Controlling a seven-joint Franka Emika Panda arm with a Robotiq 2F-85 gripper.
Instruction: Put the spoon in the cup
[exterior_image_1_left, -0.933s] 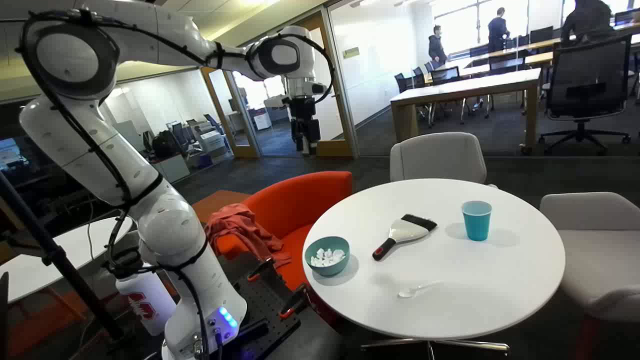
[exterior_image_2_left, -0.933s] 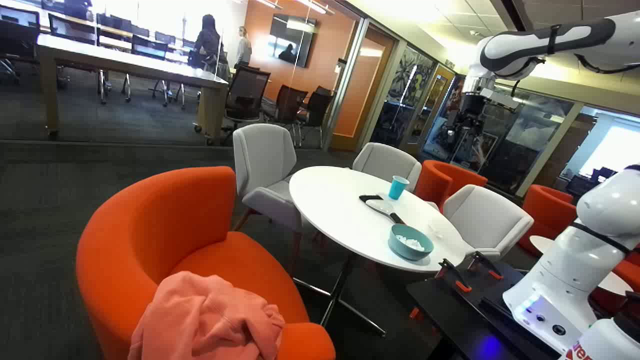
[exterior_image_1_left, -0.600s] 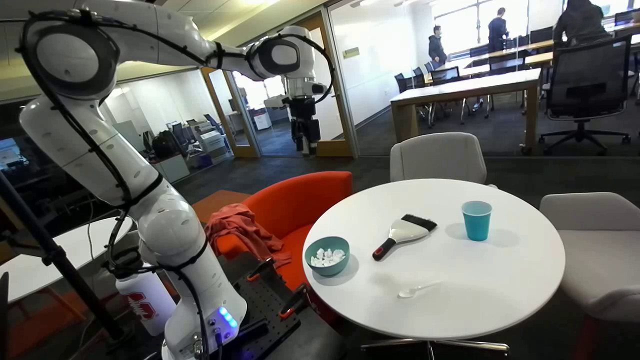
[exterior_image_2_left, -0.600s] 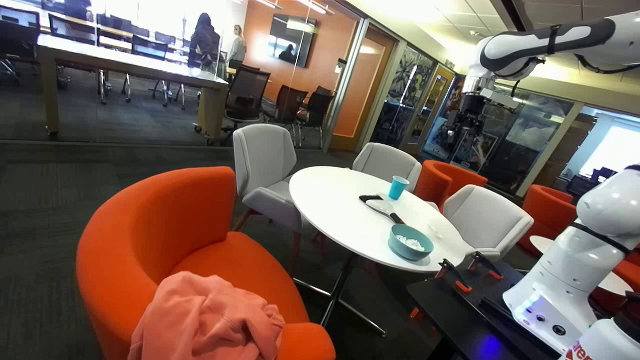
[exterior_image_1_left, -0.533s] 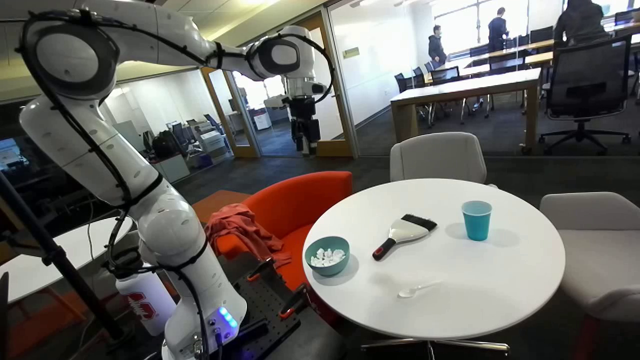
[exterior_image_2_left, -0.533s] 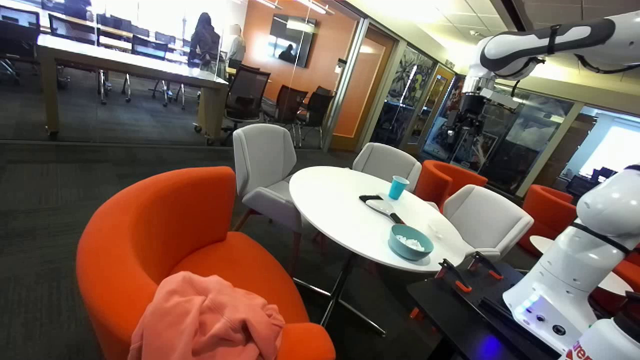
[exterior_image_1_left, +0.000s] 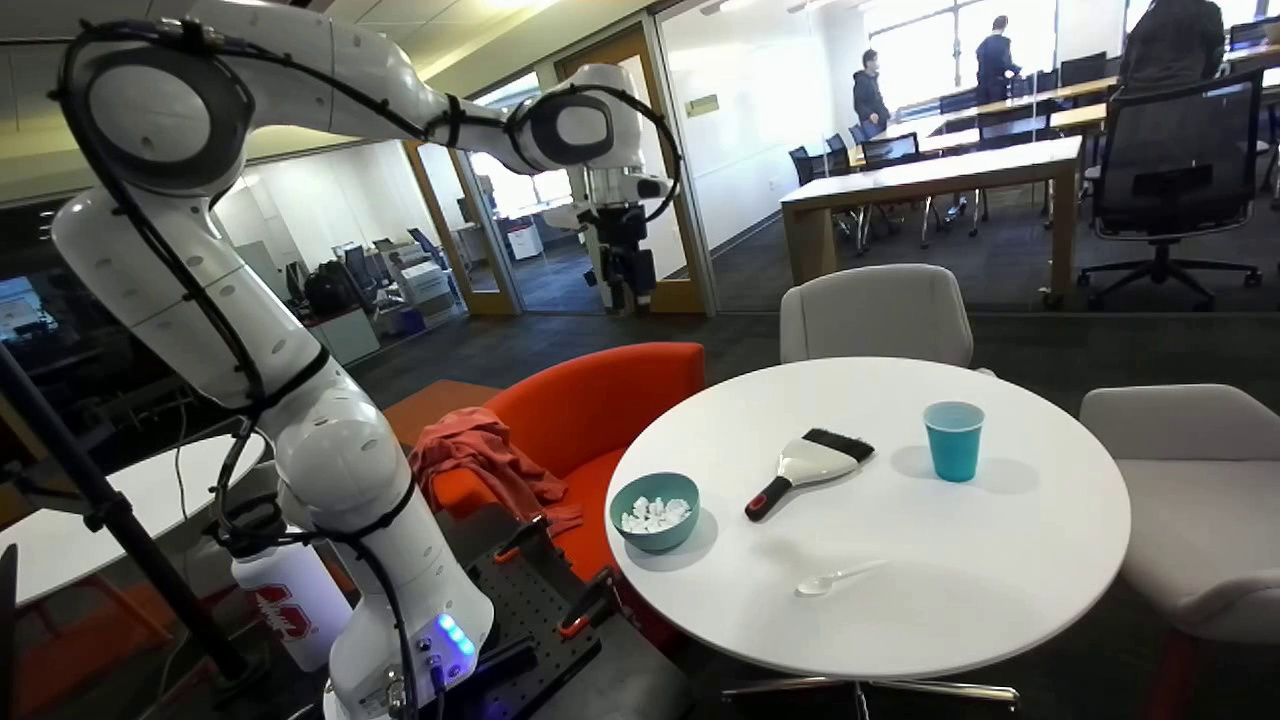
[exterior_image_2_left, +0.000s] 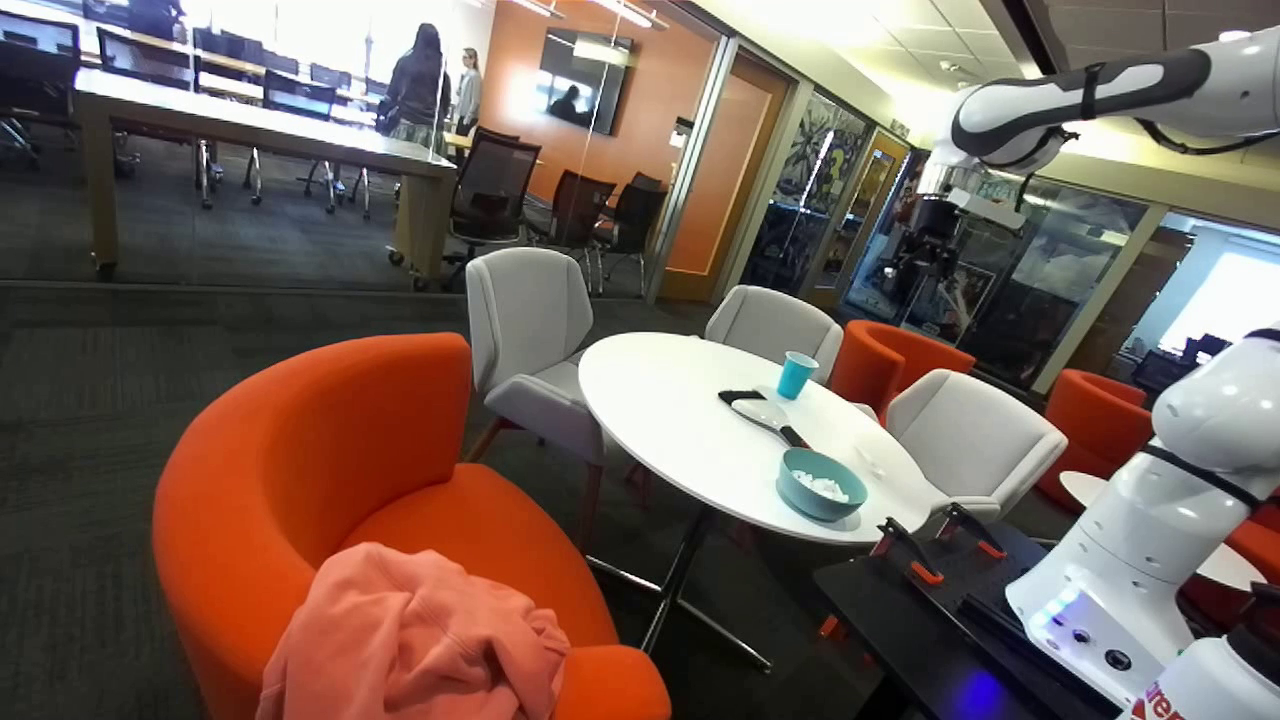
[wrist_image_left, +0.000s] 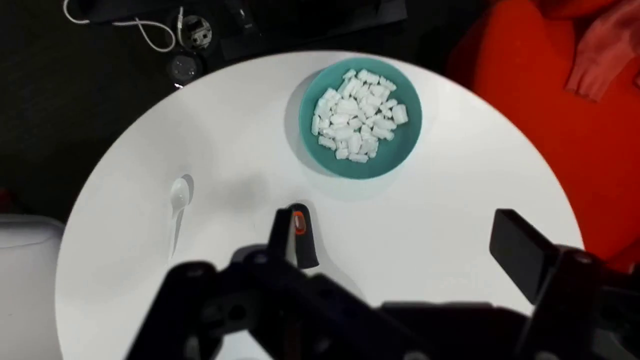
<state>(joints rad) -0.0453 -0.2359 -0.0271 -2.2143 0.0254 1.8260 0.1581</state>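
The pale plastic spoon (exterior_image_1_left: 815, 586) lies flat on the white table (exterior_image_1_left: 1030, 540). It is faint in an exterior view (exterior_image_2_left: 872, 463) and lies on the left in the wrist view (wrist_image_left: 180, 194). The blue cup (exterior_image_1_left: 953, 445) stands upright near the table's far side and also shows in an exterior view (exterior_image_2_left: 796, 376). The cup does not show in the wrist view. My gripper (exterior_image_1_left: 630, 300) hangs high above the table's level, pointing down, away from spoon and cup; it shows too in an exterior view (exterior_image_2_left: 915, 272). In the wrist view its fingers (wrist_image_left: 395, 225) are wide apart with nothing between them.
A teal bowl (exterior_image_1_left: 655, 512) of white pieces stands at the table's edge near the robot. A brush tool (exterior_image_1_left: 815, 460) with black handle lies between bowl and cup. Orange (exterior_image_1_left: 610, 400) and grey chairs (exterior_image_1_left: 880, 315) surround the table.
The arm and gripper have shifted slightly, rightward and a little down in one view and leftward in the opposite view. Spoon, cup, bowl and brush have not moved. People behind the glass moved.
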